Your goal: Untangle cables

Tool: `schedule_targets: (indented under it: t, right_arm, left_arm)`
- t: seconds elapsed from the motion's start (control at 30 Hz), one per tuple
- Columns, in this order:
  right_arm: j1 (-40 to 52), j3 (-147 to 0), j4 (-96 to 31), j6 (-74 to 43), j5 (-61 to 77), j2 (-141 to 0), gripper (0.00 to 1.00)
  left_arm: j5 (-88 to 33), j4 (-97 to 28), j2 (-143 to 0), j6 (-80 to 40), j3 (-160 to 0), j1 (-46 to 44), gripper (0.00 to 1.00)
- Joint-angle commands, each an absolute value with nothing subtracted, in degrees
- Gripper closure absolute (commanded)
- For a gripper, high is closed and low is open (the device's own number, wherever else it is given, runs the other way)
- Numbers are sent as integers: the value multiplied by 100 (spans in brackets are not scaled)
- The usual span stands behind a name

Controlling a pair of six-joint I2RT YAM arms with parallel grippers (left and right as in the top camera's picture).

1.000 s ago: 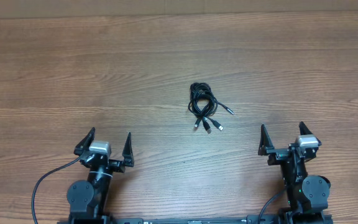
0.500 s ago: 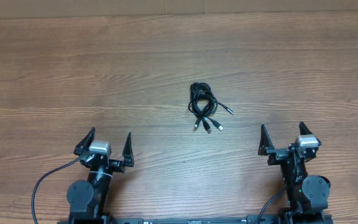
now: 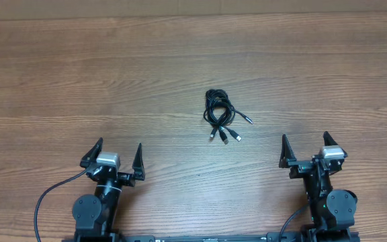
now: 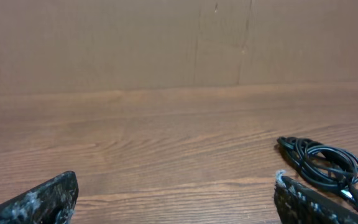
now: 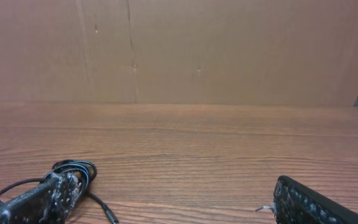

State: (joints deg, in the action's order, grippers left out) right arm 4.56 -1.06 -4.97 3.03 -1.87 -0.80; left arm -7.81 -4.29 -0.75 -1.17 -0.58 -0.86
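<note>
A wide wooden tabletop (image 3: 79,67) filled the overhead view, bare except for one small bundle. Two robot arms sat at the near edge, one toward the near-left corner and one toward the near-right corner.

The left gripper (image 3: 119,144) and the right gripper (image 3: 304,136) both pointed toward the far edge. Each had its fingers spread wide apart, held nothing and touched nothing.

The cables (image 3: 220,113) lay a little right of the tabletop's centre, about midway between the far and near edges. They were well apart from both grippers and somewhat closer to the right one. They were thin black cords wound together into one tight, narrow coil. Small plug connectors (image 3: 224,136) fanned out from the end of the coil nearest the arms. Each wrist view showed the same coil (image 4: 321,163) lying flat on the wood.

Judging by this, the untangling had not yet begun. Reaching the bundle, gripping it and separating every cord was all left to do.
</note>
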Motion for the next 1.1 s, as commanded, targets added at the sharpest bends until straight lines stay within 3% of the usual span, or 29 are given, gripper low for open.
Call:
schedule_targets:
  t: [0.0, 0.33, 0.73, 1.07]
  right_arm:
    - [436, -45, -469, 307, -183, -16, 0]
    - [436, -45, -469, 307, -180, -16, 0]
    - [436, -45, -469, 307, -180, -16, 0]
    - [436, -45, -469, 307, -183, -16, 0]
  left_arm:
    - [-825, -768, -30, -143, -272, -82, 0]
    - [-1319, -1957, -1114, -126, -1918, -82, 0]
    - [-2108, -3151, -4195, 132, -4359, -110, 0]
    - [-1710, -3881, -6608, 117, -6351, -1251, 0]
